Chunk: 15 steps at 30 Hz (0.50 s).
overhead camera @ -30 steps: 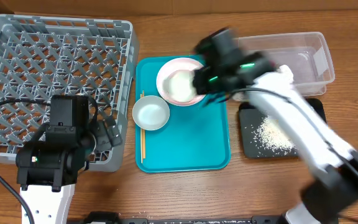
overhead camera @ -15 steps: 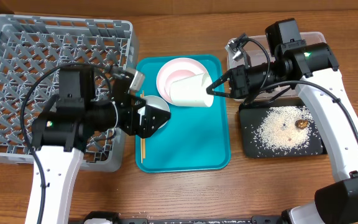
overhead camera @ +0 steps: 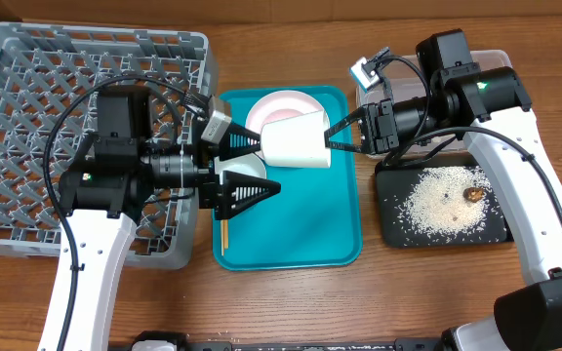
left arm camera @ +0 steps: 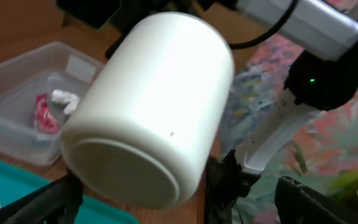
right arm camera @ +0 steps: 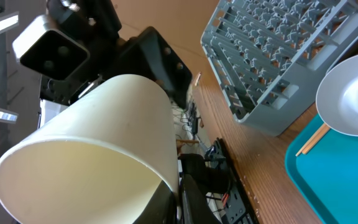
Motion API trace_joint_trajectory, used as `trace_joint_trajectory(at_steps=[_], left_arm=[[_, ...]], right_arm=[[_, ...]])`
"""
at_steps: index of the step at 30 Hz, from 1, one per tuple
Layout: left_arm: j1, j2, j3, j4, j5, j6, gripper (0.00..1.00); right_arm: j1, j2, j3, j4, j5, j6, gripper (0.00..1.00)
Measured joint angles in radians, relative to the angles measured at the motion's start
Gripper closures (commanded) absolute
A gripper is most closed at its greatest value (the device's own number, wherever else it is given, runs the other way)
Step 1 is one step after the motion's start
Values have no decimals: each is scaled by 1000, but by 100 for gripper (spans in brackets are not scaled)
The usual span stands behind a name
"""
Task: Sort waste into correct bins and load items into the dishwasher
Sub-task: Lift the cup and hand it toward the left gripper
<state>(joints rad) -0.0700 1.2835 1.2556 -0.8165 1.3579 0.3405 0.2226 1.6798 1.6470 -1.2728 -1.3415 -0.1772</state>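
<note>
**Overhead view with both wrist views.** The right gripper [overhead camera: 330, 138] is clamping the rim of the white cup [overhead camera: 296, 142], with one finger inside the mouth. It is holding the cup on its side in the air above the far half of the teal tray [overhead camera: 301, 224], which is lying at the middle of the table. The cup's base is pointing toward the left edge of the table.

The left gripper [overhead camera: 267, 166] is facing that base with its fingers [overhead camera: 252, 189] spread wide and nothing between them. Whether they are touching the cup cannot be told.

- **On the teal tray:** a pink plate [overhead camera: 276, 105] is lying at the far end, partly under the cup. A small white bowl [right arm camera: 353, 93] is sitting near the left rim, below the left gripper. The wooden chopsticks [overhead camera: 224, 232] are lying along that rim.
- **Far-left corner:** the grey dish rack [overhead camera: 27, 107] is occupying this corner.
- **Near the right edge:** the black tray [overhead camera: 390, 229] is carrying the loose rice [overhead camera: 442, 200] and the brown lump [overhead camera: 473, 194].
- **Far-right corner:** the clear tub [left arm camera: 17, 74] is holding the red-and-silver wrapper [left arm camera: 44, 115] and the tissue wad [left arm camera: 64, 99].
</note>
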Motion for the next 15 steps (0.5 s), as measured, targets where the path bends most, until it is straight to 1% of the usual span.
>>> trace_joint_trajectory(at_steps=[4,8,13,15], left_arm=[[1,2,0,43,59,4,5],[1,4,0,71,85,4,4],[0,4,0,104,93,3,0],[0,4,0,107,82,-1,0]], right_arm=[[1,0,0,-2,-31,-4,96],[2,0,0,-3,-49,-7,96],[23,0,0,-1,-53,-7,96],[36,0,0,-1,-47,-7,96]])
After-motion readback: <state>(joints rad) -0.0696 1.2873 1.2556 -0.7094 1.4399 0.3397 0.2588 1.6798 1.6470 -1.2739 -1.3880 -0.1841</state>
